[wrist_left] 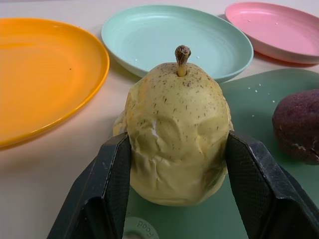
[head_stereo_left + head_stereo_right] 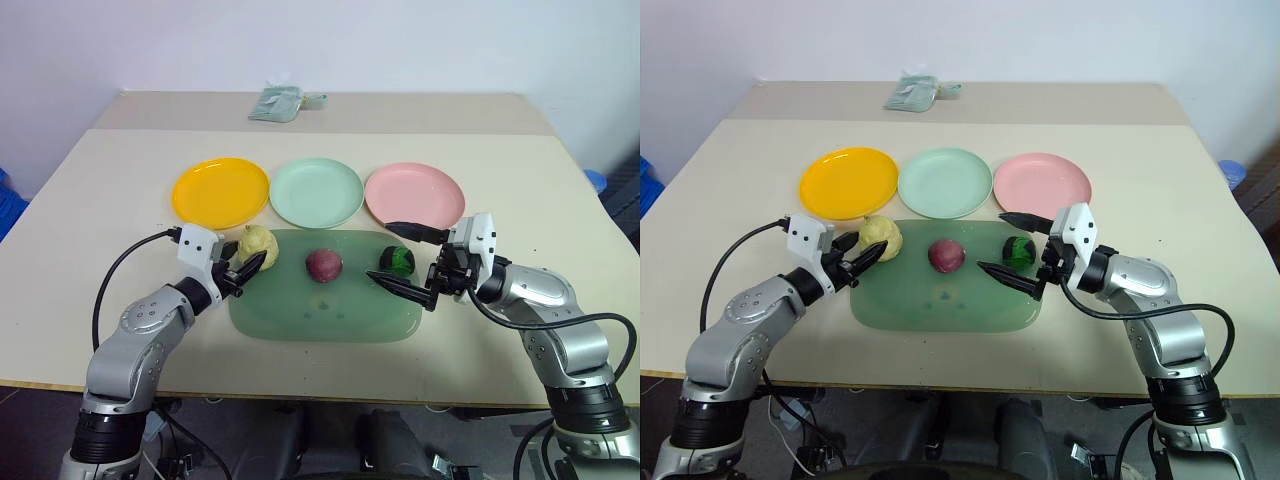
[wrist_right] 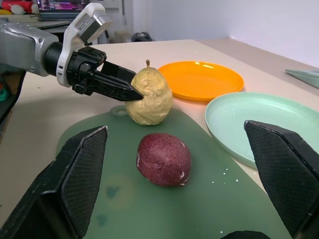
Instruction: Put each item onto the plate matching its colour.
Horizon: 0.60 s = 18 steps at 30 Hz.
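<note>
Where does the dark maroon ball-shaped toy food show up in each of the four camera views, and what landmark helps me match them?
Left eye view: dark maroon ball, middle of the translucent green mat.
Right eye view: same spot on the mat.
Left wrist view: at the picture's right edge, partly cut off.
Right wrist view: centre, on the mat.
Shared landmark: the lumpy pale-yellow pear beside it, held in the left gripper.

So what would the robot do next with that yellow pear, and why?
Probably lift it. The left gripper is shut on the pear, its fingers pressed to both sides, yet the pear sits upright at the edge of the green mat. Raising it a little would free it for the short carry to the orange-yellow plate just beyond.
</note>
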Available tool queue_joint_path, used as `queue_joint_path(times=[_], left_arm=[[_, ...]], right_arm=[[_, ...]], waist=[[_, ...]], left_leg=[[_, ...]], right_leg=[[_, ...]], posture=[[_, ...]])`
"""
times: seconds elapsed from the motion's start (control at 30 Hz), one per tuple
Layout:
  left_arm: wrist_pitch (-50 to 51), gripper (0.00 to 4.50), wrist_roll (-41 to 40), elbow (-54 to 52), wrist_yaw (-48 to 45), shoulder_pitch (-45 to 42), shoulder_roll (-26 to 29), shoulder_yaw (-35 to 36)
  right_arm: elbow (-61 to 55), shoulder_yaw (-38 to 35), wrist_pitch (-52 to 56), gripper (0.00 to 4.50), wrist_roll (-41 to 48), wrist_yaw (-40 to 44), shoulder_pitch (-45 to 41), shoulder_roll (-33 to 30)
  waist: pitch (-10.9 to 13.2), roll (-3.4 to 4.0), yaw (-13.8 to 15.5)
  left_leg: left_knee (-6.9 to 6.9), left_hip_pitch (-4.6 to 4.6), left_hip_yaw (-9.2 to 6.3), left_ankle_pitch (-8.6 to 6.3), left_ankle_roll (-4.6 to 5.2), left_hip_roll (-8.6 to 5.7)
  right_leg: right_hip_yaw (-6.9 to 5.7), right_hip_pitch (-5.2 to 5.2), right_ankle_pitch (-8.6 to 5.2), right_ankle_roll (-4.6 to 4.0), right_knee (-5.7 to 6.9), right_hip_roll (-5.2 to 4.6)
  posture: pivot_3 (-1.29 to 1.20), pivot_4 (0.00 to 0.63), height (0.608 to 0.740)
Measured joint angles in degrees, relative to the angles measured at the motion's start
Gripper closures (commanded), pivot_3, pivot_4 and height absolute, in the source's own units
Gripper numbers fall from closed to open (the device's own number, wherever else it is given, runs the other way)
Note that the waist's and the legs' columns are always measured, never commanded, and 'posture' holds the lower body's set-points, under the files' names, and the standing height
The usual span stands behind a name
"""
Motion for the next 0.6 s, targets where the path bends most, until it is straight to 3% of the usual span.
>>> queue_joint_path(times=[0.13,0.27,0.6], left_arm=[[-0.39,2.27,0.93,2.04,1.56,-2.05,-1.41,0.23],[-3.33,2.27,3.65,9.63,6.22,-9.63,-3.62,2.38],[-17.07,2.27,12.18,41.29,18.03,-30.37,-8.34,5.29]], right_arm=[[0.00,0.01,0.00,0.00,-0.09,-0.59,-0.07,0.00],[0.35,0.10,-0.06,0.00,-0.56,-1.76,-1.71,0.52],[5.53,1.74,-1.94,0.00,-4.11,-4.80,-6.17,3.54]], waist=[[0.00,-0.01,0.12],[0.01,-0.03,0.05],[0.02,-0.06,-0.05]], left_leg=[[0.01,0.00,0.00,0.00,0.00,0.00],[0.02,-0.01,0.00,0.04,-0.07,-0.01],[0.05,-0.03,0.03,0.10,-0.14,-0.05]], right_leg=[[-0.01,0.00,0.00,0.00,0.00,0.00],[-0.01,-0.02,0.01,0.01,0.01,0.02],[0.00,-0.06,0.02,0.03,0.09,0.00]], posture=[[0.00,0.150,0.740],[0.00,0.150,0.740],[0.00,0.150,0.740]])
